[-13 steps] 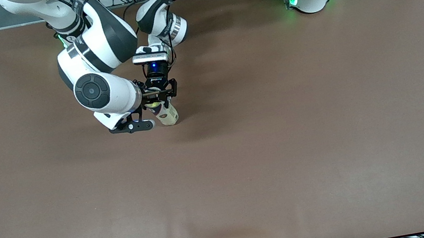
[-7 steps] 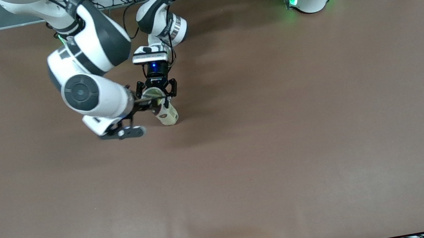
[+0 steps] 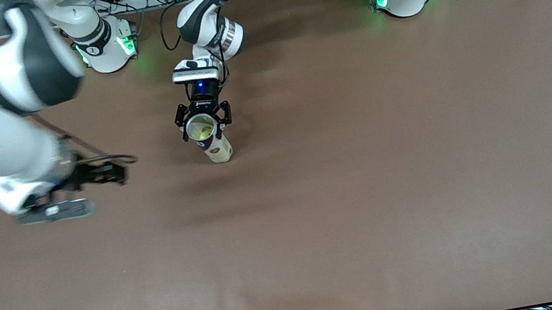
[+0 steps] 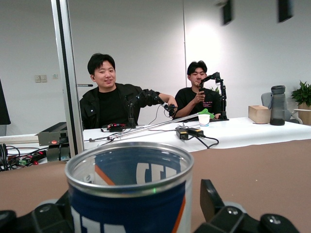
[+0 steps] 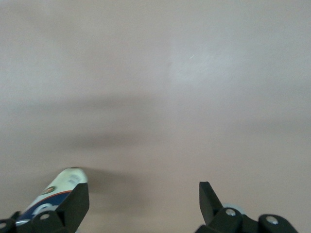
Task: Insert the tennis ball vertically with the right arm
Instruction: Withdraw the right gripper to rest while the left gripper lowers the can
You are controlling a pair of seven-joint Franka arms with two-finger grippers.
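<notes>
Swung away from the can [image 3: 209, 140] toward its own end of the table, right gripper [image 3: 83, 190] empty and wide, tennis ball [image 3: 202, 130] inside the upright can between left gripper [image 3: 203, 118]'s parted fingers, liable to topple if nudged.

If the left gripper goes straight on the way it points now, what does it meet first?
Most likely the tennis ball can: the left gripper has its jaws open on either side of it, and the can's open rim fills the left wrist view directly ahead.
</notes>
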